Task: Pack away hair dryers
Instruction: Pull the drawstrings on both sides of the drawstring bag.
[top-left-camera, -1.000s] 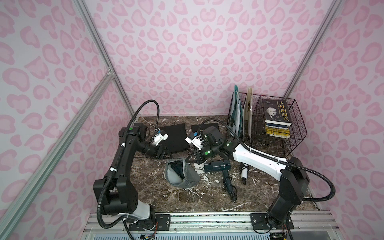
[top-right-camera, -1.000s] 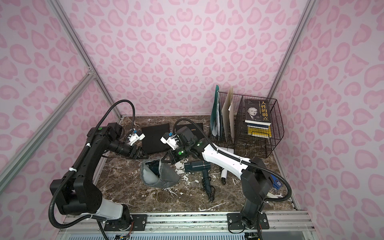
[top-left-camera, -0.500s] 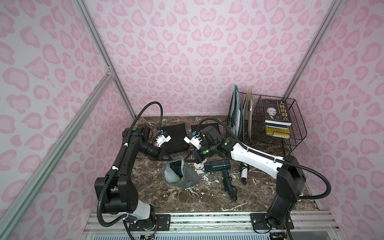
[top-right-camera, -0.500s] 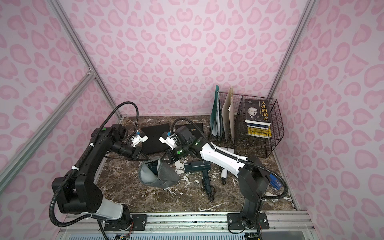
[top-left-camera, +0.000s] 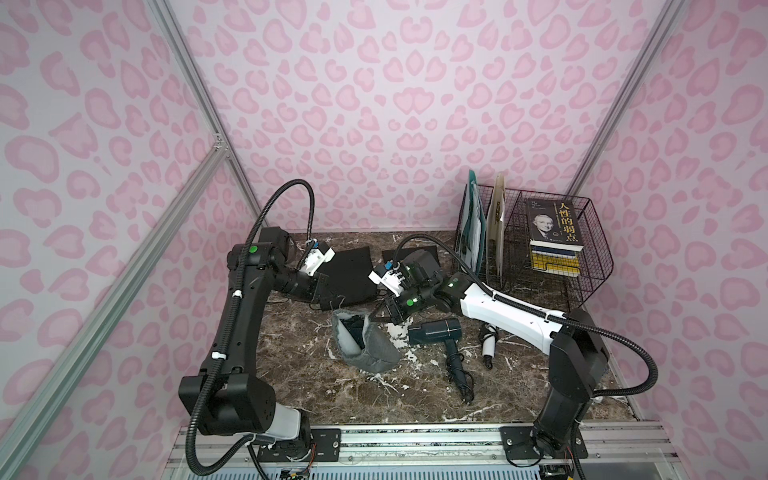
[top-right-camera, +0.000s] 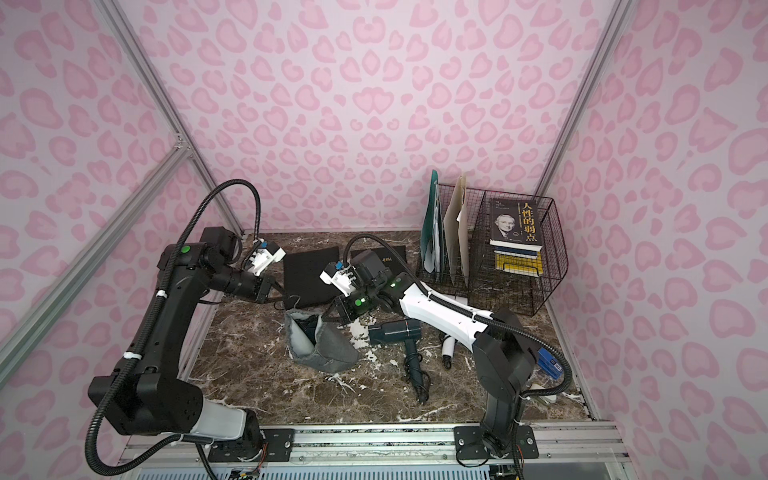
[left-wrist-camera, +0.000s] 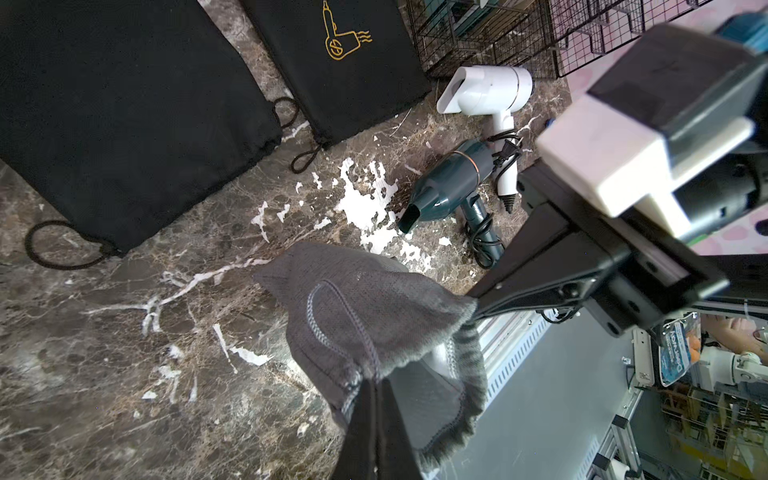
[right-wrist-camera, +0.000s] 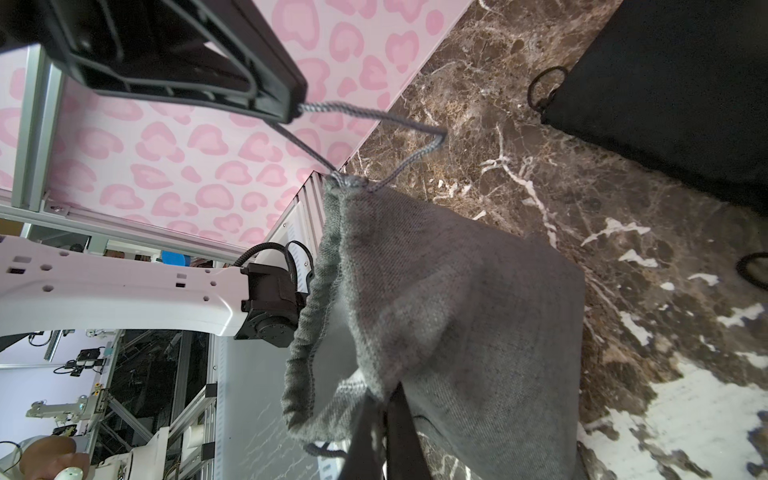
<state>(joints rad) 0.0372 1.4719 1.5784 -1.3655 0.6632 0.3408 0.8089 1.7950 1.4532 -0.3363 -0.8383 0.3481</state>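
A grey pouch (top-left-camera: 365, 345) stands on the marble with its mouth held open; a dark shape shows inside it. My left gripper (left-wrist-camera: 372, 382) is shut on the pouch's drawstring at the rim (right-wrist-camera: 374, 120). My right gripper (right-wrist-camera: 382, 395) is shut on the opposite rim, and its tip (left-wrist-camera: 473, 309) shows in the left wrist view. A dark teal hair dryer (top-left-camera: 434, 332) (top-right-camera: 395, 331) (left-wrist-camera: 444, 191) lies right of the pouch with its cord wound on the handle. A white hair dryer (left-wrist-camera: 486, 89) lies beyond it, mostly hidden under my right arm in both top views.
Two flat black pouches (left-wrist-camera: 116, 116) (left-wrist-camera: 340, 62) lie at the back, one printed with a gold dryer. A black wire rack (top-left-camera: 590, 249) with books and folders stands at the back right. Pink patterned walls close in three sides.
My left gripper rose a little at the grey pouch and shut on its drawstring. The right gripper kept its hold on the rim and stayed in place.
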